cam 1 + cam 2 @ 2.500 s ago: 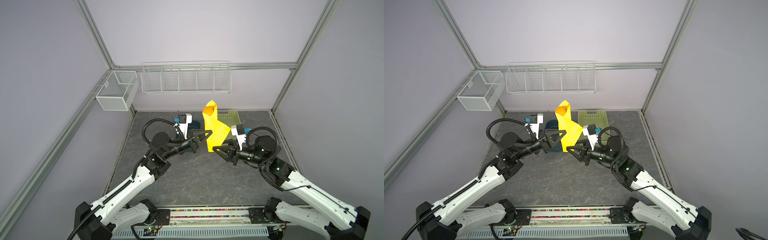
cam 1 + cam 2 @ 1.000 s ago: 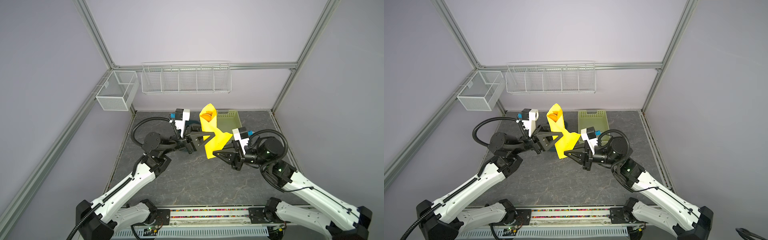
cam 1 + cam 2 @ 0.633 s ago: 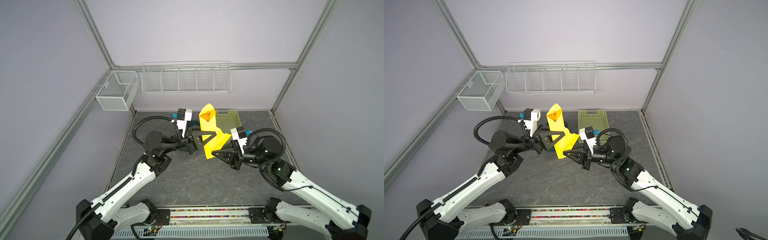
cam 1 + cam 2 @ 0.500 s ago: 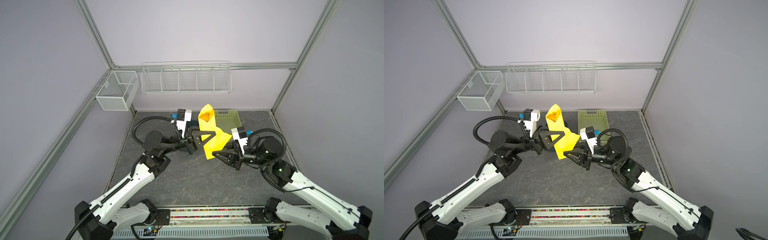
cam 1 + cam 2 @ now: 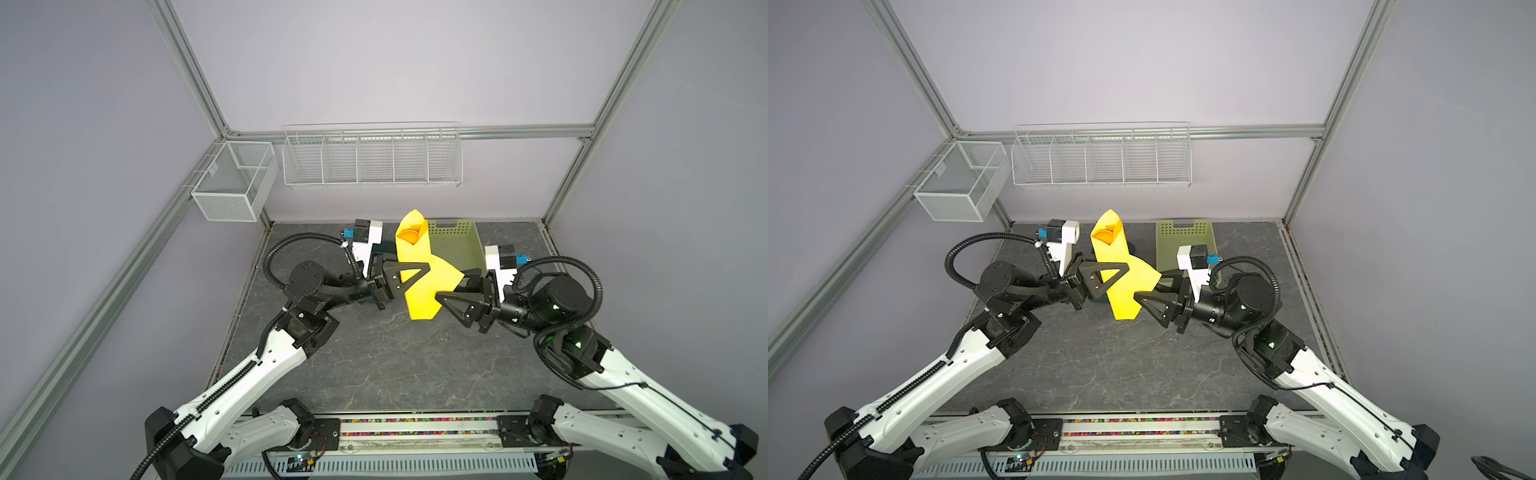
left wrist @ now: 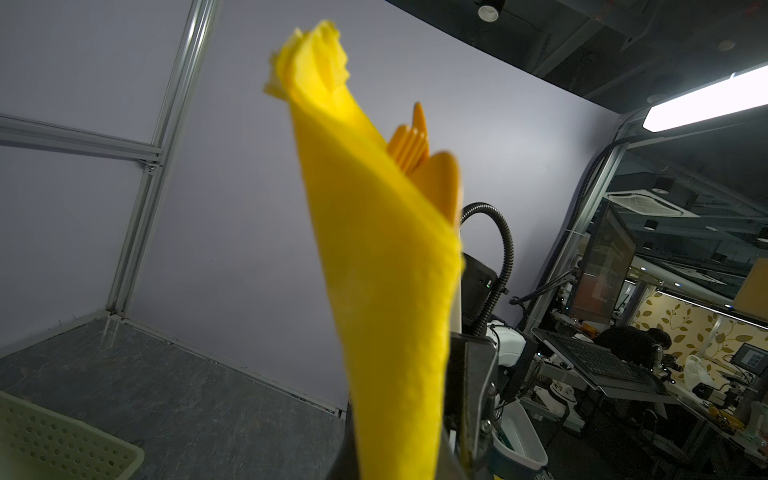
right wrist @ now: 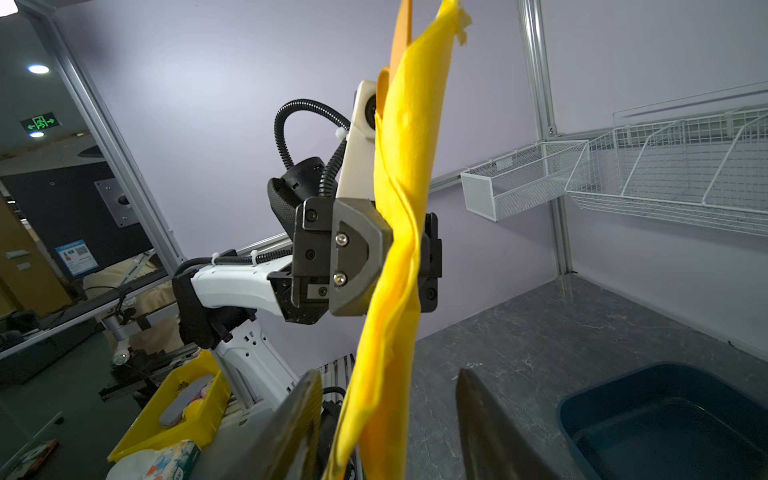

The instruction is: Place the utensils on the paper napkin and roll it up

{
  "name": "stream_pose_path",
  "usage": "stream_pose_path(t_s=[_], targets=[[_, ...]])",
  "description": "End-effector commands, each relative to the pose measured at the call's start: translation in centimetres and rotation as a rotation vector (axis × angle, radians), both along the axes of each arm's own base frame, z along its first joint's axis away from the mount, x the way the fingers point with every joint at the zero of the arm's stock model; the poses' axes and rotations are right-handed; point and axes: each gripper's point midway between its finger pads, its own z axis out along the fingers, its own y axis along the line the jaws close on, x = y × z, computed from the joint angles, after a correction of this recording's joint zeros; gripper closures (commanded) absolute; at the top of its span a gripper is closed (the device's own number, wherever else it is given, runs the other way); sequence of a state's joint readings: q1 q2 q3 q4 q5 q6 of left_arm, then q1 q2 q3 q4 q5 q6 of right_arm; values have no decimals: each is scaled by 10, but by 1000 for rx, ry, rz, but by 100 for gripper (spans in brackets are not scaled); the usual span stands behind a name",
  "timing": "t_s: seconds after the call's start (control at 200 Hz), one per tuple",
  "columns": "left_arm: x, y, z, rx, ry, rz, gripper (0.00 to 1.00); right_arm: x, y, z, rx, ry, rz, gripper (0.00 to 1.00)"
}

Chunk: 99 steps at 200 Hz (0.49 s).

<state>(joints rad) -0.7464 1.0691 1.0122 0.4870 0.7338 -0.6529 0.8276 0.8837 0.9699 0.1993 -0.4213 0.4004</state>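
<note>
The paper napkin [image 5: 419, 291] [image 5: 1124, 291] is a yellow roll standing upright in the air above the table's back middle. The orange utensils [image 5: 409, 237] [image 5: 1104, 237] poke out of its top; the left wrist view shows a spoon bowl [image 6: 440, 183] and fork tines [image 6: 409, 147]. My left gripper [image 5: 424, 270] [image 5: 1123, 268] [image 7: 405, 253] is shut on the roll's middle. My right gripper [image 5: 446, 289] [image 5: 1148, 288] [image 7: 390, 415] stands open, its jaws either side of the roll's lower part, apart from the paper [image 7: 403, 166].
A pale green perforated basket [image 5: 457, 245] [image 5: 1183, 237] [image 6: 62, 440] sits at the back right. A dark blue tray [image 7: 665, 419] lies on the table behind the left gripper. White wire baskets [image 5: 372, 160] [image 5: 232, 183] hang on the back and left walls.
My left gripper has closed on the middle of the roll. My right gripper has opened and let go of the roll's lower part. The roll stays upright.
</note>
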Motion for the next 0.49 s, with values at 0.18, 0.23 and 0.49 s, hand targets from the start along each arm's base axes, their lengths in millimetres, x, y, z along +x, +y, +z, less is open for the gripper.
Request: stream_pose_path(t_s=[0.18,0.23,0.49], targets=[[-10,6,19,-38,-43,-11,88,7,-16,11,15,-13,-110,89],[-10,6,19,-38,-44,-14,87,8,-18,10,13,-12,-126,94],[-11,6,19,-46,-40,-28,82,16,-29,1,-1,-9,-207,94]])
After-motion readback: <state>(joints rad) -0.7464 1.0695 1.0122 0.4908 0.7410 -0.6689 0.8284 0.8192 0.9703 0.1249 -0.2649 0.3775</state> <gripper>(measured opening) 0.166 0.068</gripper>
